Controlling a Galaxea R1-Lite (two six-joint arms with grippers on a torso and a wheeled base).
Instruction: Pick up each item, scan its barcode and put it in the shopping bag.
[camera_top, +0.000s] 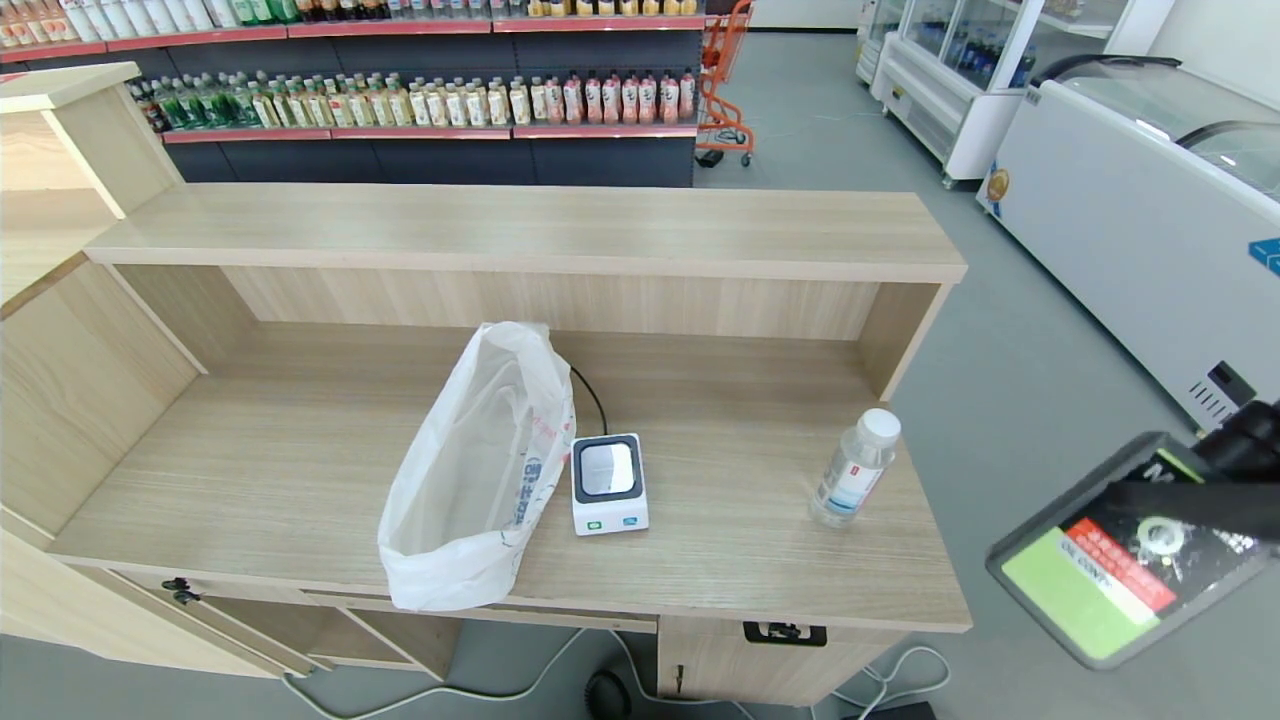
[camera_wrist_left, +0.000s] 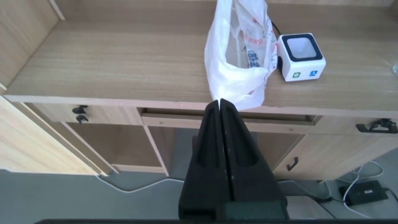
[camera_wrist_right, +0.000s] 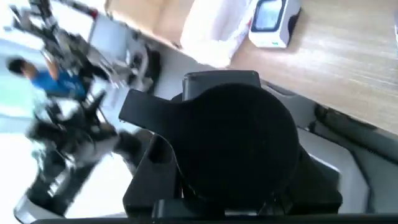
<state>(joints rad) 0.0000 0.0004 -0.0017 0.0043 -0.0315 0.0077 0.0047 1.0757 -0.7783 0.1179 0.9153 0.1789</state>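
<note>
At the lower right of the head view, past the worktop's (camera_top: 250, 470) corner, a dark package (camera_top: 1075, 595) with a green and red label is clamped in the right end effector (camera_top: 1185, 505). Up and left of it, a clear water bottle (camera_top: 855, 468) stands upright. At frame centre, a white scanner (camera_top: 608, 483) sits just beside the open shopping bag (camera_top: 475, 470). In the left wrist view, the left end effector (camera_wrist_left: 221, 106) has its fingers pressed together, empty.

Matt wood-grain counter (camera_top: 250, 470), thin glossy plastic bag (camera_top: 470, 470)
</note>
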